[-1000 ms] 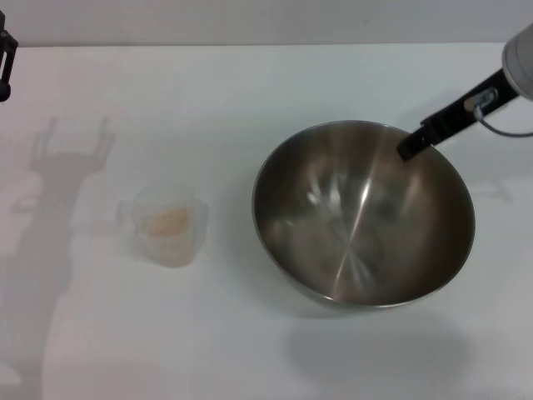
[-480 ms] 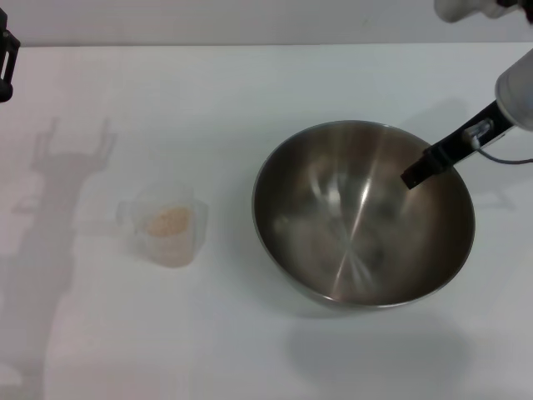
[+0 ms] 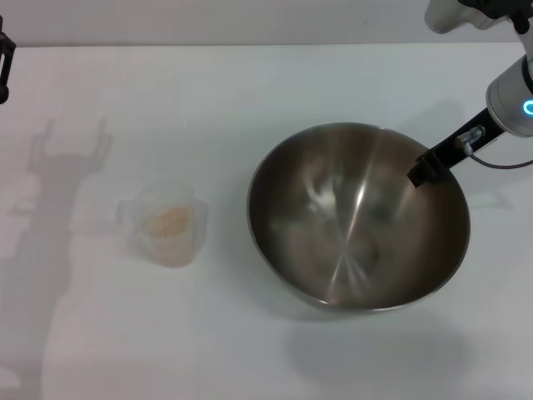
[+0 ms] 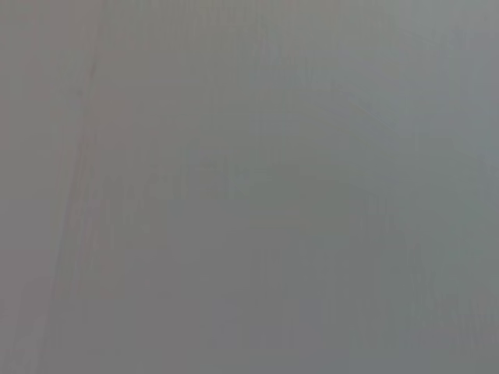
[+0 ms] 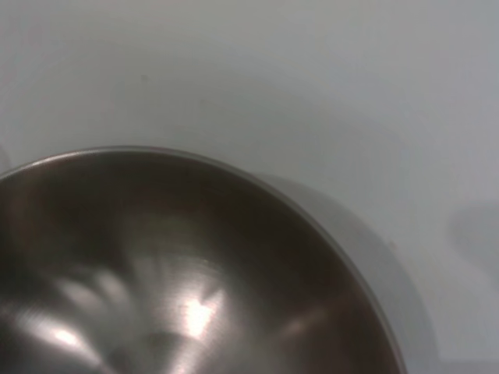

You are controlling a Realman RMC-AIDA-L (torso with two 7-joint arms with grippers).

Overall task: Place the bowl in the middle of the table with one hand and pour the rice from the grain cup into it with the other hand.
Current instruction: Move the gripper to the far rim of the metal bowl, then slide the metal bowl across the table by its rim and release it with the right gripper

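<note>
One large round stainless-steel mixing bowl (image 3: 358,218) is what I'm watching: over the last second it has slid slightly left, toward the middle of the plain white table (image 3: 250,92), while my right gripper (image 3: 422,171) has come down, closing, at the bowl's far-right rim. I see one dark finger tip at the rim; whether the closing claw is pinching the rim yet, I cannot tell. I judge the grasping step under way; the bowl sits right of centre. Its brushed inside is empty in both the head and right wrist views. Well apart to its left stands the small translucent plastic grain cup (image 3: 166,223), upright, handle pointing left, holding a low heap of pale beige rice (image 3: 167,221). My left gripper (image 3: 5,65) waits at the far-left edge, its fingers unclear; pouring has not begun.
</note>
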